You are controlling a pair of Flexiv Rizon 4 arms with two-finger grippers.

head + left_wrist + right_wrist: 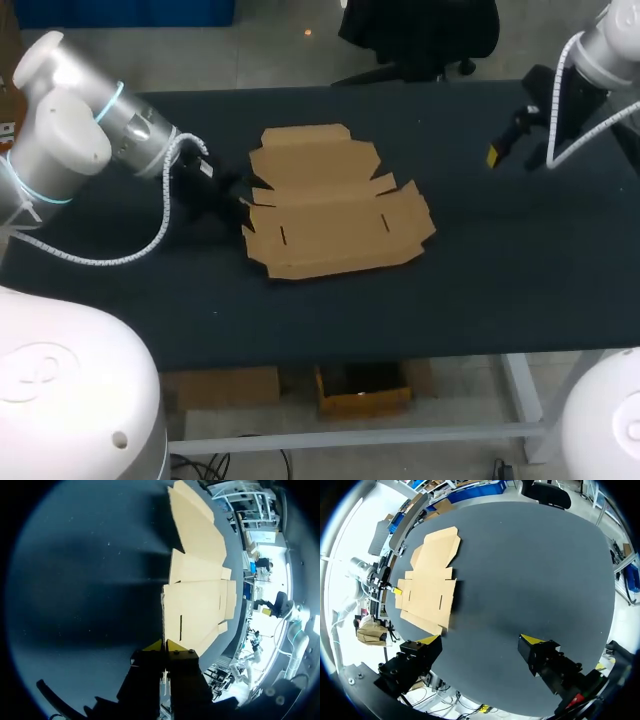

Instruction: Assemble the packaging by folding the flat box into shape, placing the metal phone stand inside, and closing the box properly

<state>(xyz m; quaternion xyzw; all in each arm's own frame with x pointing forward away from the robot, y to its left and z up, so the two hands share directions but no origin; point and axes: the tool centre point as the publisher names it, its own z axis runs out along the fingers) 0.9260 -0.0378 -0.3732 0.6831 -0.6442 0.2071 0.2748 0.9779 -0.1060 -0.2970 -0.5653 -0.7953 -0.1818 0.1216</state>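
The flat cardboard box (330, 210) lies unfolded on the black table (500, 280), a little left of the middle. My left gripper (241, 205) is low at the box's left edge, and in the left wrist view its yellow tips (164, 647) are pressed together on the near edge of the flat box (197, 605). My right gripper (505, 140) hangs open above the back right of the table, well away from the box. In the right wrist view its fingers (480, 640) stand wide apart with nothing between them, and the box (427, 587) lies off to the left. No metal phone stand shows in any view.
Bare black tabletop (530, 570) stretches from the box to the right arm and along the front edge. A small yellow tip of my left gripper (397, 591) shows at the box's far side in the right wrist view.
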